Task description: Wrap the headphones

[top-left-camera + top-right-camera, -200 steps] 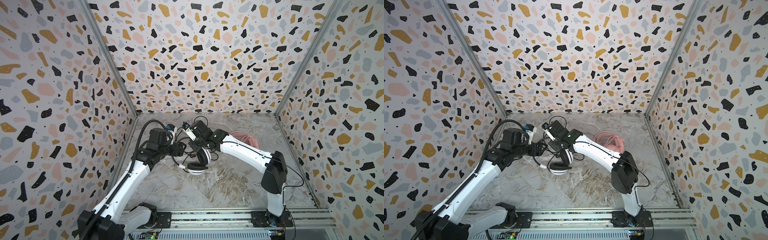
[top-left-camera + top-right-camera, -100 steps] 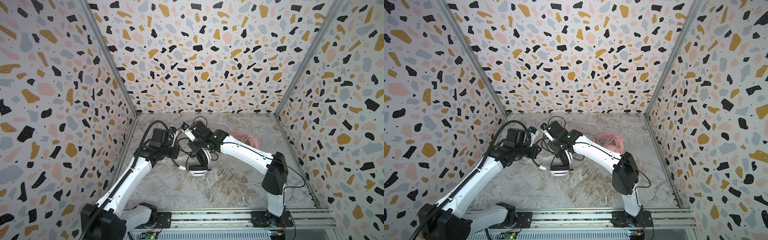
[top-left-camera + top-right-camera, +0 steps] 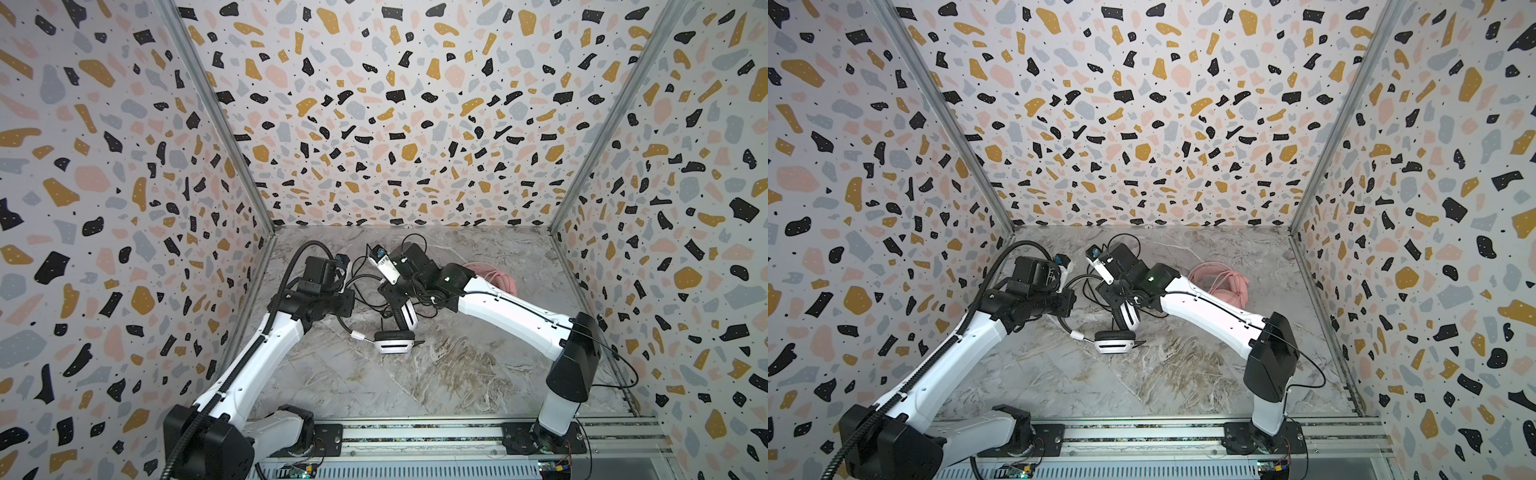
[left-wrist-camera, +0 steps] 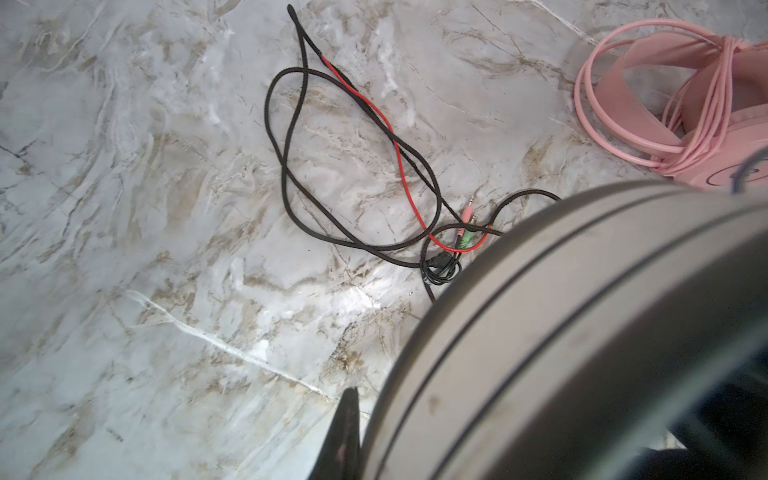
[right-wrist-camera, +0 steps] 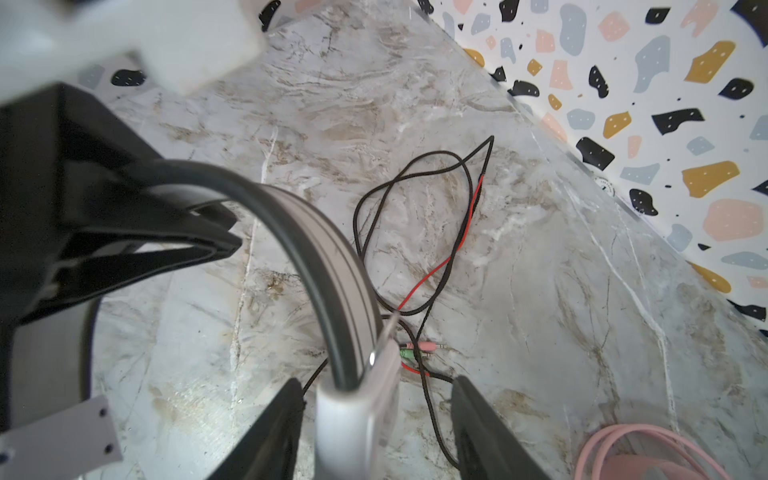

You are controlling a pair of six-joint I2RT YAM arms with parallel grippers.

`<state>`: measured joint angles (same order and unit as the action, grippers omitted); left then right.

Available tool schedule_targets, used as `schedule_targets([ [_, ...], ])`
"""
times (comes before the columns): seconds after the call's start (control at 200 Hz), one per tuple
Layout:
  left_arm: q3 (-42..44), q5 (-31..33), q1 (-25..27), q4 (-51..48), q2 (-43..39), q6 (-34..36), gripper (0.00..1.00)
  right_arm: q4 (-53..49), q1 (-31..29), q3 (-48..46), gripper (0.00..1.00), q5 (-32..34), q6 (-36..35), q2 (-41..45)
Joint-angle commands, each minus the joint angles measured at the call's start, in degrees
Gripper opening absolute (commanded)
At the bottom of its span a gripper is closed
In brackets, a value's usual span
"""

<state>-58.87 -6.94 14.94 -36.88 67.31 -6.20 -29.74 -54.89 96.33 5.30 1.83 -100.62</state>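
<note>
Right gripper [image 5: 376,382] open astride white headset [image 3: 392,344], left gripper [image 5: 232,246] closed, hold unclear; unsupported headset may topple, tangling black cable [image 4: 438,266]

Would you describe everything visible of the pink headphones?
The pink headphones look like smooth plastic, pink all over, with a broad headband and an earcup bearing a dark oval mark. Their thin pink cable is wound in loops around the headband. They lie on the marble table, right of centre in both top views; nothing else touches them.

The tabletop [image 4: 124,249] is smooth, marble-look and faintly glossy. On it, the black cable [image 4: 285,187] looks braided and matt. The pink cable [image 4: 582,99] is smooth plastic.
</note>
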Motion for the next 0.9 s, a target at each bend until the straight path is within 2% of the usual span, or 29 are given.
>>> schedule_targets([
  [0.0, -2.0, -5.4, -5.6, 1.7, -0.4, -2.4, 0.0, 4.4, 2.1, -3.9, 0.61, -3.8, 2.4, 7.9],
  [0.05, -4.3, -7.4, -8.0, 0.2, 0.2, -2.5, 0.0, 7.0, 4.1, -7.6, 0.61, -5.7, 3.7, 11.0],
  [0.18, -9.7, -7.3, -10.3, -1.6, 1.1, -5.7, 0.0, 16.5, 11.5, -19.6, 0.62, -9.3, 8.3, 20.0],
  [0.235, -11.3, -11.0, -12.5, -1.3, 1.8, -7.8, 0.0, 21.6, 14.6, -26.1, 0.65, -9.9, 10.0, 22.9],
  [0.305, -14.4, -15.9, -14.5, -1.2, 3.2, -10.0, 0.0, 26.3, 18.5, -32.3, 0.65, -14.0, 11.7, 23.4],
  [0.39, -19.4, -17.1, -14.8, -1.9, 4.4, -11.8, 0.0, 30.4, 21.3, -36.7, 0.66, -21.2, 12.8, 21.0],
  [0.521, -27.1, -20.0, -14.9, -1.4, 6.0, -15.3, 0.0, 37.1, 18.6, -40.1, 0.71, -26.4, 9.7, 16.9],
  [0.641, -31.8, -22.1, -15.1, 2.1, 6.4, -19.1, 0.0, 44.2, 11.5, -43.7, 0.74, -20.0, 5.0, 16.0],
  [0.801, -28.1, -23.9, -15.7, 15.0, 2.6, -28.5, 0.0, 46.4, 11.1, -42.7, 0.75, -25.0, 5.0, 12.8],
  [0.896, -27.3, -23.8, -15.7, 18.2, 1.2, -30.6, 0.0, 47.4, 10.6, -42.4, 0.75, -23.5, 6.5, 12.1],
])
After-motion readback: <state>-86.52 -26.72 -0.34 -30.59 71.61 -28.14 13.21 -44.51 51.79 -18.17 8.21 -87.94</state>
